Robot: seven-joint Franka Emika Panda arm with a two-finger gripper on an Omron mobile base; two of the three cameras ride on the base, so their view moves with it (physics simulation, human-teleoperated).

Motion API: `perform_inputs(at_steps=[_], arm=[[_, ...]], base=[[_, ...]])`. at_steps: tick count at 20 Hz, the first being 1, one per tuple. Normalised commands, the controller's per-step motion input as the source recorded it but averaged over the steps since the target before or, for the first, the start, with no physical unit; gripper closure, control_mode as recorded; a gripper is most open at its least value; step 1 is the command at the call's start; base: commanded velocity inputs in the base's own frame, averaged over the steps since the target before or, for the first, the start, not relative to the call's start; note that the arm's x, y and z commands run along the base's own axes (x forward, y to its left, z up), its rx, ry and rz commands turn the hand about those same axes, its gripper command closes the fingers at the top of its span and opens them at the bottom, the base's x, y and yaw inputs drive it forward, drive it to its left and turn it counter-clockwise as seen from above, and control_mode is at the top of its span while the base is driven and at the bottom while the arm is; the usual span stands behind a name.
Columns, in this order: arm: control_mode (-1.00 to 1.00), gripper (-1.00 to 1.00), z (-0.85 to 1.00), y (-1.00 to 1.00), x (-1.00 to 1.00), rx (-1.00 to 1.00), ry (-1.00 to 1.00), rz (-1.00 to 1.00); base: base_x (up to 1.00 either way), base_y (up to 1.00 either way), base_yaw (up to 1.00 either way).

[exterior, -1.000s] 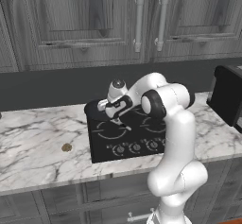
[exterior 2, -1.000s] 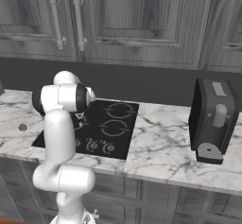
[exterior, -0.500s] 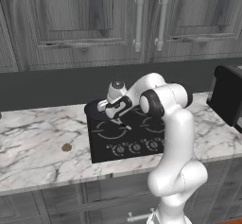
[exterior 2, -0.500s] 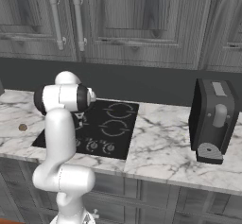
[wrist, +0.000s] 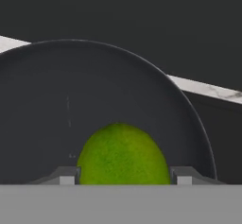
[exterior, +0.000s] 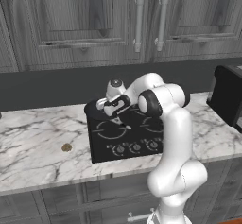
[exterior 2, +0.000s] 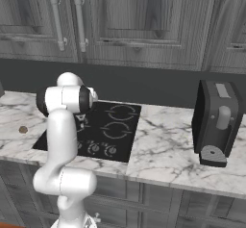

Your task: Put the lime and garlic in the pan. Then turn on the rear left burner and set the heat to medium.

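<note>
1. The marble counter (exterior: 38, 147) carries everything, with the black glass cooktop (exterior: 124, 133) set into it at the middle of the left base view and a dark appliance (exterior 2: 217, 121) at 3 o'clock in the right base view.

2. The white arm (exterior: 172, 138) rises from about 5 o'clock in the left base view and bends over toward 10 o'clock, so that its hand hangs above the back left corner of the cooktop.

3. The pan (wrist: 71, 95) sits at that back left corner, probably on the rear left burner, whose ring it covers. In the hand view its dark bowl spreads from 9 o'clock round to 3 o'clock, which suggests the hand is aimed straight into it for the drop.

4. The gripper (wrist: 122, 176) is about half open, and its two finger tips (wrist: 66, 176) flank the lime (wrist: 123, 154) at 6 o'clock. They appear closed on its sides, so I judge the lime to be held over the pan's floor; whether it already touches the floor I cannot tell.

5. A small tan-brown lump, likely the garlic (exterior: 66, 147), lies on the counter at 9 o'clock of the cooktop, well apart from the pan, still to be fetched.

6. The knobs (exterior: 135, 147) line the cooktop's front edge, untouched as far as I can judge.
</note>
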Motion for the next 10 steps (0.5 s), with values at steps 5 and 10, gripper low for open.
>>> perform_inputs(at_steps=[5,10], arm=[[-1.00,-1.00,0.00,0.00,0.00,0.00,0.00,0.00],[-1.00,-1.00,0.00,0.00,0.00,0.00,0.00,0.00]], base=[[0.00,0.00,0.00],[0.00,0.00,0.00]])
